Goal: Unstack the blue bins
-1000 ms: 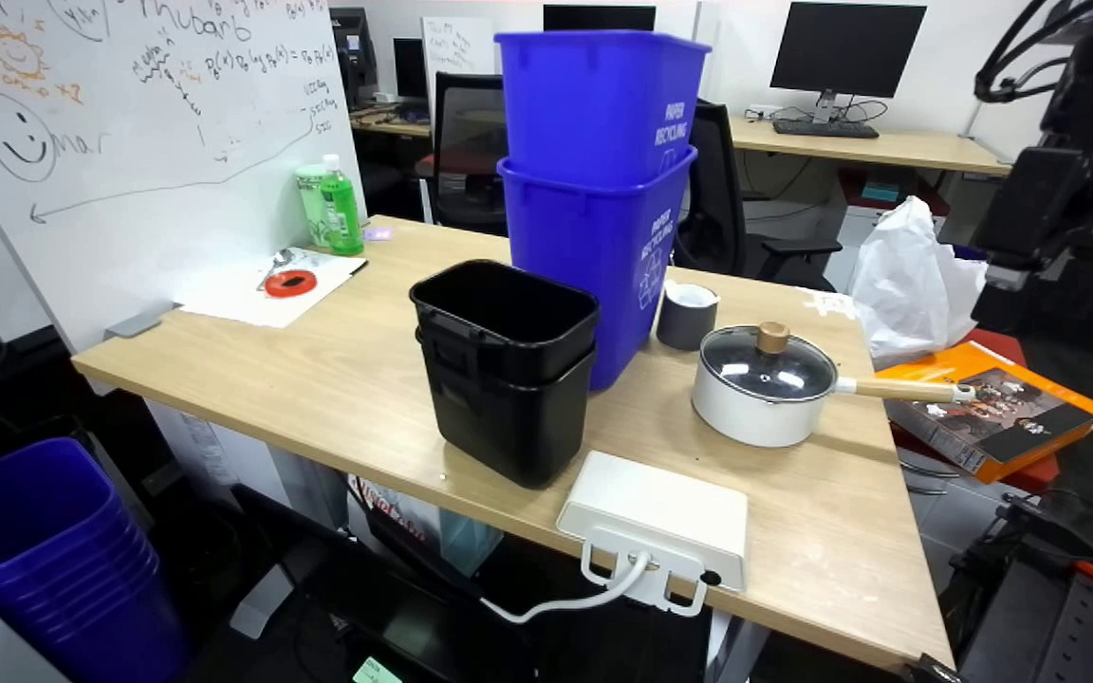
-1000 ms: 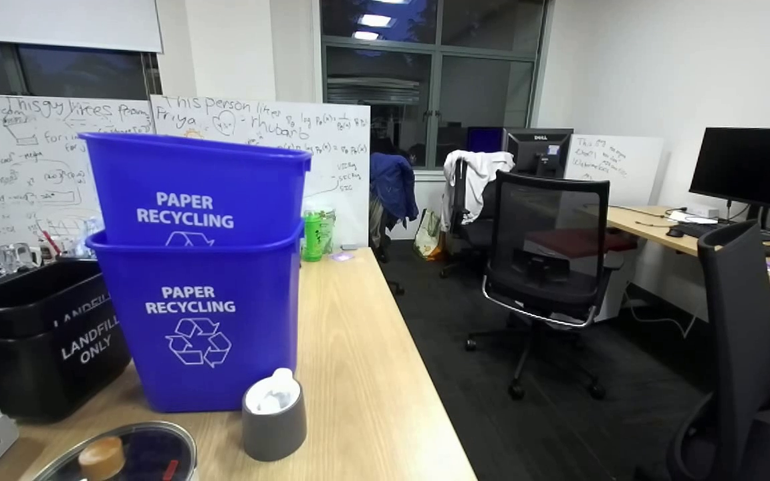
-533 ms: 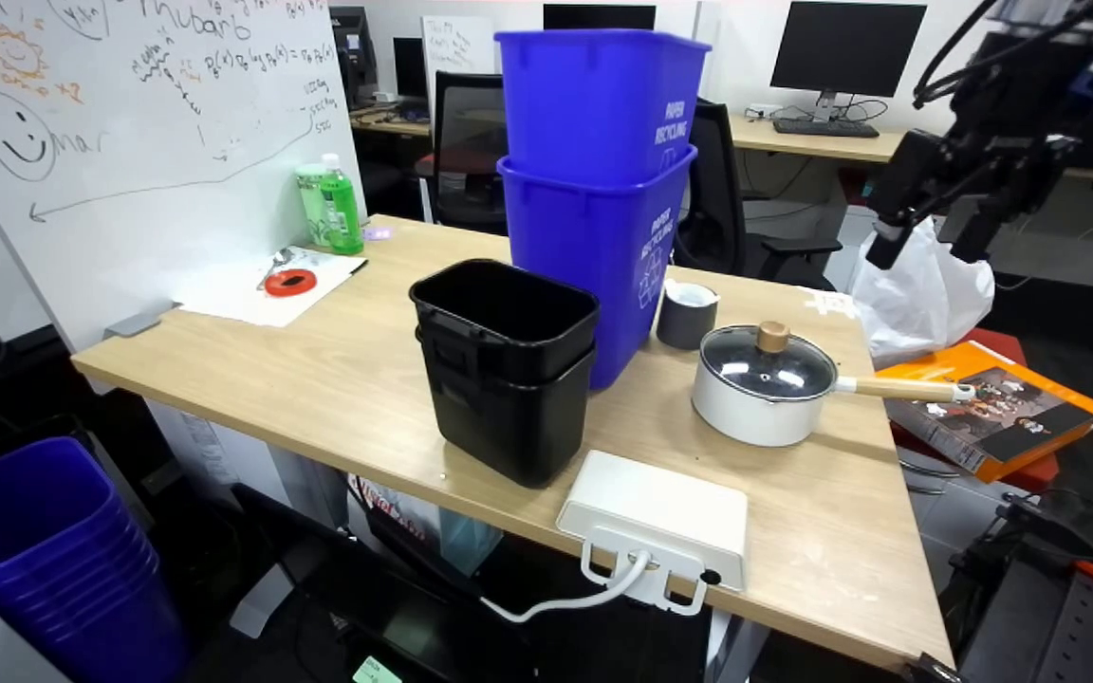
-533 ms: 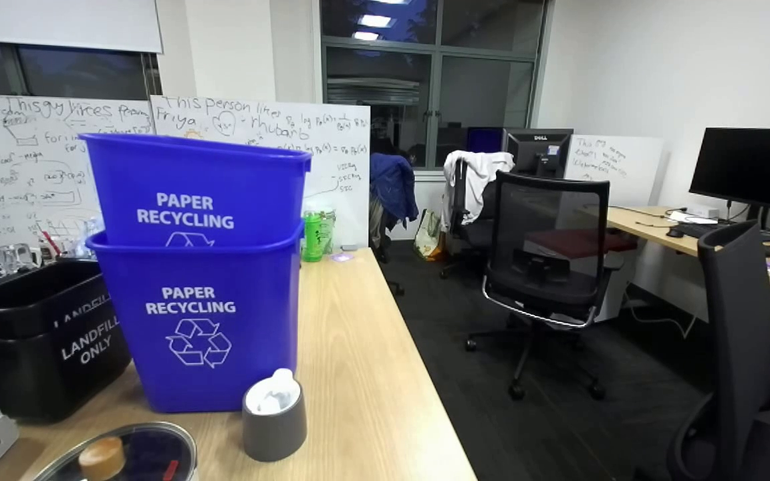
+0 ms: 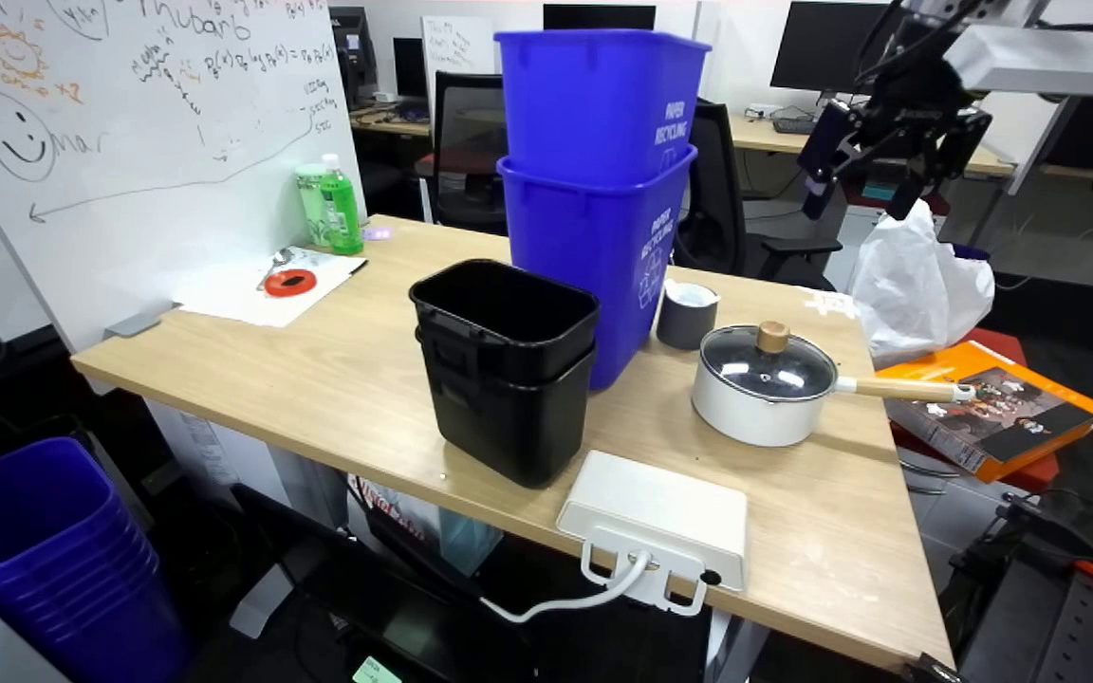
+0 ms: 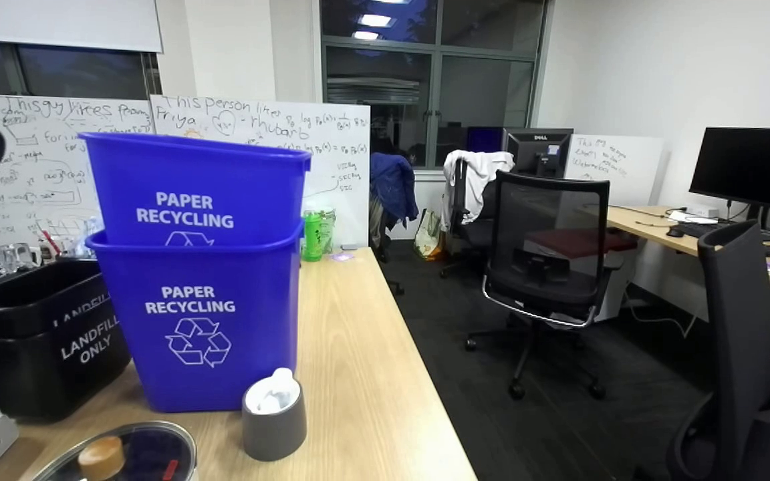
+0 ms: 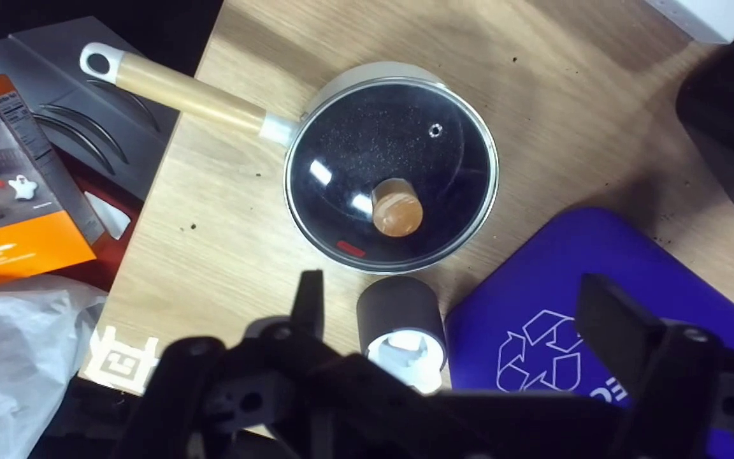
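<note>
Well, the blue bins [image 6: 198, 270] stand nested, white-lettered, and the fingers [image 7: 618, 325] gape wide.

In an exterior view the robot arm [image 5: 921, 81] has swung toward the blue bins [image 5: 592, 213], its jaws higher in frame, and now covers part of a monitor [image 5: 817, 47]. At an exterior view's left edge, a black cable loop [image 6: 1, 147] has appeared before the whiteboard [image 6: 51, 153].

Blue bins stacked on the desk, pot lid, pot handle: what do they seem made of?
Upper blue bin and lower blue bin: likely plastic, smooth, low sheen; even color, rounded edges suggest it.
Pot lid: probably glass, glossy, judging by sharp reflections.
Pot handle: perhaps wood, smooth; pale tan, grain unclear.
</note>
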Controlling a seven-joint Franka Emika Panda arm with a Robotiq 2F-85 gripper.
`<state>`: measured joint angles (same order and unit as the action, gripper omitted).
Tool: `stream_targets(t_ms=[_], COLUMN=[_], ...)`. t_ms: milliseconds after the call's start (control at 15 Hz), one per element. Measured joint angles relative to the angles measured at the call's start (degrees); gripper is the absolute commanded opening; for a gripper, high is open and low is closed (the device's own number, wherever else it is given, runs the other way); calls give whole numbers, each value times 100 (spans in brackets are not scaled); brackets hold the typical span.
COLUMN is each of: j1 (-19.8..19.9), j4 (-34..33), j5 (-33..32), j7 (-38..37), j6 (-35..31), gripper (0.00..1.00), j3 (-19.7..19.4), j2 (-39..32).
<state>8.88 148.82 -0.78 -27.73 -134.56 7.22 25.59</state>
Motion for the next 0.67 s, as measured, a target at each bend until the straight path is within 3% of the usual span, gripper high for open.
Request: stream_targets(t_ms=[667], j1=[-77], j4=[-249], j5=[52], j7=[-178], j6=[-235], gripper=[100], j3=[-8], j2=[-67])
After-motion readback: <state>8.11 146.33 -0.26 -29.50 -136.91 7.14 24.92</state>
